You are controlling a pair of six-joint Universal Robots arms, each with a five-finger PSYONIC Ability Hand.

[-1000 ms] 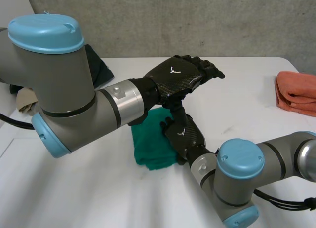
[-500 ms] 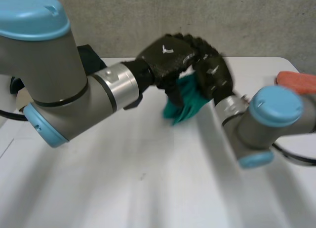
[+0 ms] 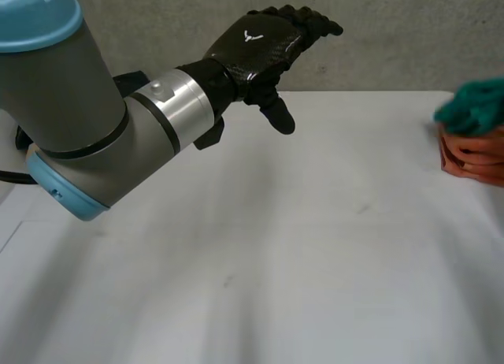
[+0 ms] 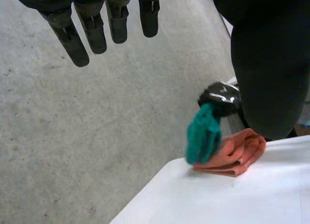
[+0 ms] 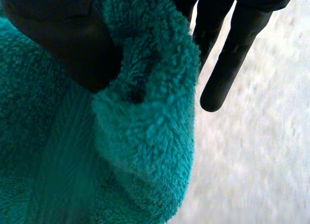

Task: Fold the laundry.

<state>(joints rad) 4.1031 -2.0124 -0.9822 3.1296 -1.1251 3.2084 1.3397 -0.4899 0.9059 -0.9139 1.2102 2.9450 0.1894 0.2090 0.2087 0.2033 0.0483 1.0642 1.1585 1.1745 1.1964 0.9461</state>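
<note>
A green towel [image 3: 475,108] hangs bunched at the table's far right, just over a folded orange towel [image 3: 472,155]. In the left wrist view my right hand [image 4: 220,94] holds the green towel [image 4: 203,134] from above, and it dangles against the orange towel [image 4: 235,153]. Seen from the right wrist, the thumb [image 5: 58,35] presses into the green towel [image 5: 145,136] with cloth bulging round it, while two fingers [image 5: 227,54] stick out straight beside it. My left hand [image 3: 264,41] is raised over the back middle of the table, fingers [image 4: 92,25] straight, holding nothing.
The white table [image 3: 276,261] stretches wide in front of me. A dark cloth [image 3: 126,82] lies at the back left behind my left arm. A grey concrete wall [image 3: 394,33] runs behind the table.
My right hand closed on the green towel at the table's middle, lifted it and swung it to the far right over the orange towel. My left hand rose and moved back.
</note>
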